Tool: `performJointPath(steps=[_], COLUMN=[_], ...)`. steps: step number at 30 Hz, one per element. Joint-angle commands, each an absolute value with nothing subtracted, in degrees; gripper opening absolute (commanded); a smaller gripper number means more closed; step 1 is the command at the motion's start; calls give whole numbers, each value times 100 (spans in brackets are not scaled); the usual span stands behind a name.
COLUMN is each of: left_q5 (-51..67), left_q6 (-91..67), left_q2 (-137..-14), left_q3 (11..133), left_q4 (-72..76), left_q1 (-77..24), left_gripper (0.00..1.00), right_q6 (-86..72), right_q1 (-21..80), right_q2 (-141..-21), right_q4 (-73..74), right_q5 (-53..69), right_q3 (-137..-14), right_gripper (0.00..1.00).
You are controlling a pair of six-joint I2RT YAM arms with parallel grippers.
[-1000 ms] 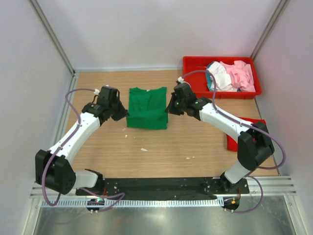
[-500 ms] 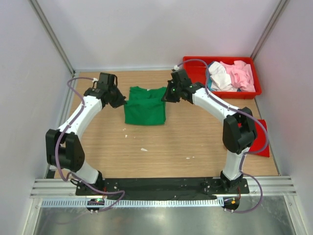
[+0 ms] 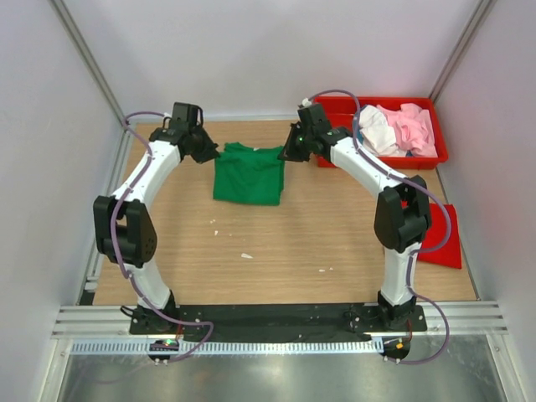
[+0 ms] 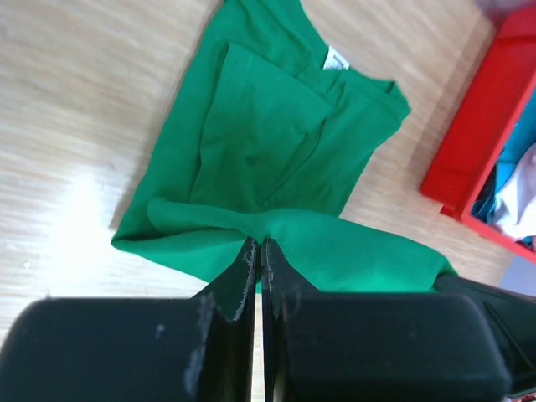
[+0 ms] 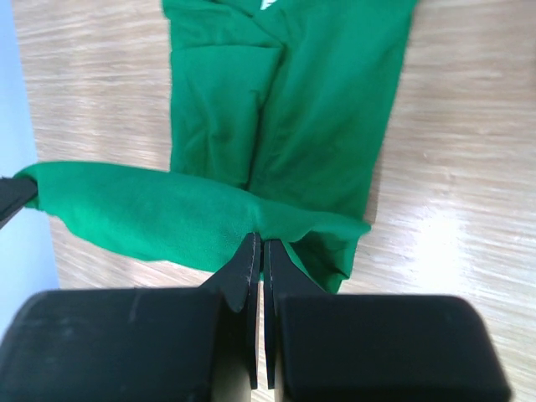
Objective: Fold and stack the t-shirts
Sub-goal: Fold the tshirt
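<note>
A bright green t-shirt lies partly folded on the wooden table, collar at the far end. My left gripper is shut on the left end of its lifted edge, seen up close in the left wrist view. My right gripper is shut on the right end of the same edge. The edge hangs stretched between them above the shirt's body, near the collar. White and pale pink t-shirts lie heaped in a tray, with a bit of teal. A red t-shirt lies at the right edge.
The red plastic tray stands at the back right, close behind my right gripper; its corner shows in the left wrist view. White walls close in the table on three sides. Small white specks lie on the wood near the middle.
Both grippers have moved toward the far wall, carrying the green shirt's edge up over its body toward the collar. Both arms have stretched out and the shirt has slid a little farther back.
</note>
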State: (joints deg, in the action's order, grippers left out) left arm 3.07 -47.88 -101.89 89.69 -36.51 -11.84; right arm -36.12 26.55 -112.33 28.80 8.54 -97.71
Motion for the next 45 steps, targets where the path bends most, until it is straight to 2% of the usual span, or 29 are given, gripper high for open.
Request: performJointPath(steps=[1, 24, 35, 45], left_q5=[343, 562, 580, 642], left_q6=[-4614, -4518, -4667, -4913], left_q2=[-10318, -11513, -12743, -13921], left_q3=[9430, 11065, 12251, 13279], left_q4=[-3718, -3709, -3700, -3182], left_q1=[-1064, -949, -870, -791], left_gripper=[0, 0, 0, 0], right_q6=[-3612, -3770, -3981, -3938], right_q1=[2610, 2294, 2004, 1600], right_q2=[-11390, -11724, -12575, -13788], right_q4=[2760, 2742, 2303, 1916], right_q5=[1151, 1142, 1345, 1784], right_q3=[-10177, -10722, -10942, -11960], right_gripper=[1, 1, 1, 1])
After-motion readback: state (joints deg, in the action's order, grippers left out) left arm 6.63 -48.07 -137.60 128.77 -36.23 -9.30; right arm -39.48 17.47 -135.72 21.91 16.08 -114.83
